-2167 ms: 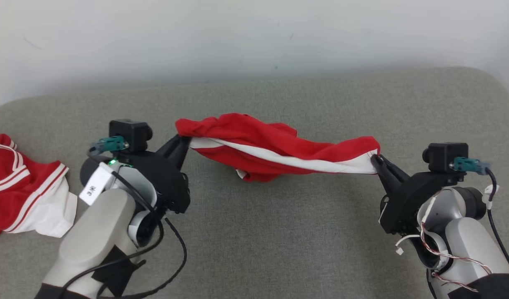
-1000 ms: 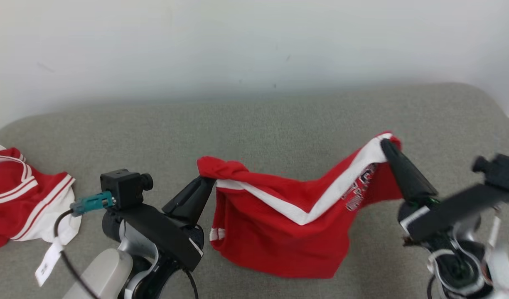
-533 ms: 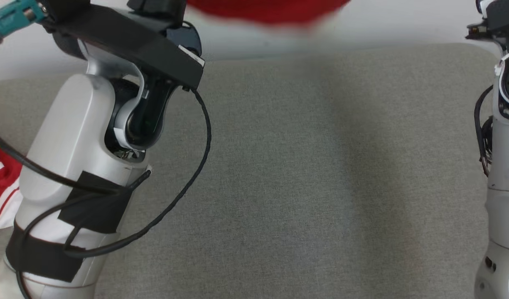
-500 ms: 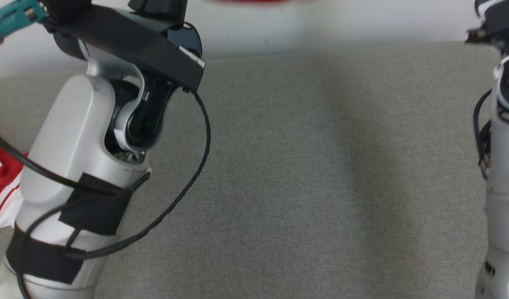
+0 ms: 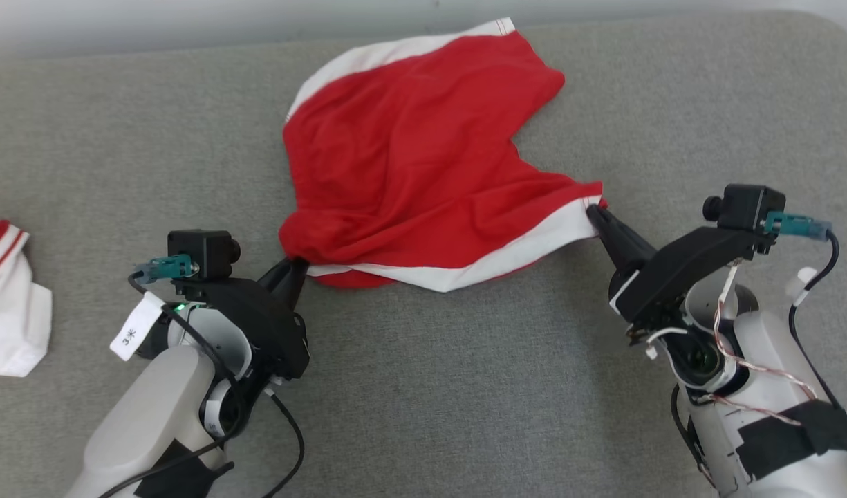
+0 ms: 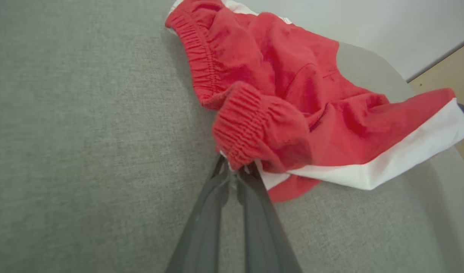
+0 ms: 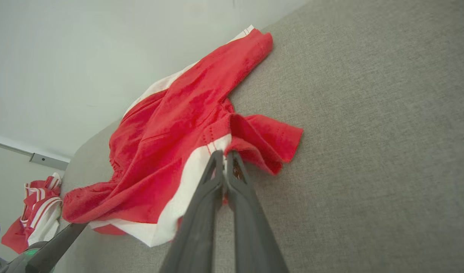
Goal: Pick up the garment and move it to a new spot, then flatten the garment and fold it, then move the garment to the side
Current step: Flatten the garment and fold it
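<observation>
The garment (image 5: 416,159) is a pair of red shorts with white side stripes, spread loosely over the grey cushion and reaching toward its far edge. My left gripper (image 5: 296,264) is shut on the elastic waistband at the garment's near left corner; the left wrist view shows the bunched waistband (image 6: 254,125) pinched between the fingertips of the left gripper (image 6: 235,170). My right gripper (image 5: 593,211) is shut on the near right corner by the white stripe. In the right wrist view the right gripper (image 7: 225,154) clamps the red and white hem of the garment (image 7: 178,125).
A second red and white garment (image 5: 5,304) lies at the left edge of the grey cushion (image 5: 464,387), also seen in the right wrist view as a heap (image 7: 38,212). A pale wall runs behind the cushion.
Both arms swung the garment up out of view, then brought it down; it now lies spread farther back on the cushion. The head camera has tilted down since.
</observation>
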Controlling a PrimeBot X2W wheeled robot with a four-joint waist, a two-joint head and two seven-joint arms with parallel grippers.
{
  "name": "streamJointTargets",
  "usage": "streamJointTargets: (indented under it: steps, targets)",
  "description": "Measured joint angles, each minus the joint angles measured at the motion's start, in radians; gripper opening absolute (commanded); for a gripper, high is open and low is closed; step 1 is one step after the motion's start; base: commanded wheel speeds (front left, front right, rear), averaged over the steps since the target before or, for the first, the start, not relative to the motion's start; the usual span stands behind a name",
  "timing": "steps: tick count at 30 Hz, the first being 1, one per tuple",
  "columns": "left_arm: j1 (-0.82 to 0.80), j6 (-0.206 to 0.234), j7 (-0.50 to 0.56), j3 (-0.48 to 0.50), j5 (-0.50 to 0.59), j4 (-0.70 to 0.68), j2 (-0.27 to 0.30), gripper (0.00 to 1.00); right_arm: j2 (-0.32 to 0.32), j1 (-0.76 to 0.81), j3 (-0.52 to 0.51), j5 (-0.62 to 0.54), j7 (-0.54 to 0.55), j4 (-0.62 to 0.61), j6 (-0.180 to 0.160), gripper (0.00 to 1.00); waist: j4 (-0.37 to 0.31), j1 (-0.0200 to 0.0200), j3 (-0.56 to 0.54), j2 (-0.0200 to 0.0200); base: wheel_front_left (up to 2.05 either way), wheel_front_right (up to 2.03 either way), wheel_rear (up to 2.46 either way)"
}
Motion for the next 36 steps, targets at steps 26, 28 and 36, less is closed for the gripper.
streamJointTargets:
  steps: [26,28,36]
  targets:
    - [-0.108,-0.087,0.017,-0.085,0.033,0.246,-0.033,0.24,-0.004,-0.031,-0.024,0.002,-0.057,0.19,0.032,0.0,-0.006,-0.0002,-0.064,-0.0001,0.0,0.0,0.0]
    - [-0.091,-0.091,0.017,-0.097,0.032,0.251,-0.036,0.22,-0.004,-0.023,-0.022,0.002,-0.057,0.195,0.035,0.0,-0.003,-0.0002,-0.077,-0.0001,0.0,0.0,0.0]
    - [-0.052,-0.1,0.026,-0.164,0.032,0.257,-0.023,0.0,-0.019,-0.007,-0.012,-0.002,-0.056,0.222,0.044,0.0,0.001,-0.0003,-0.12,-0.0001,0.0,0.0,0.0]
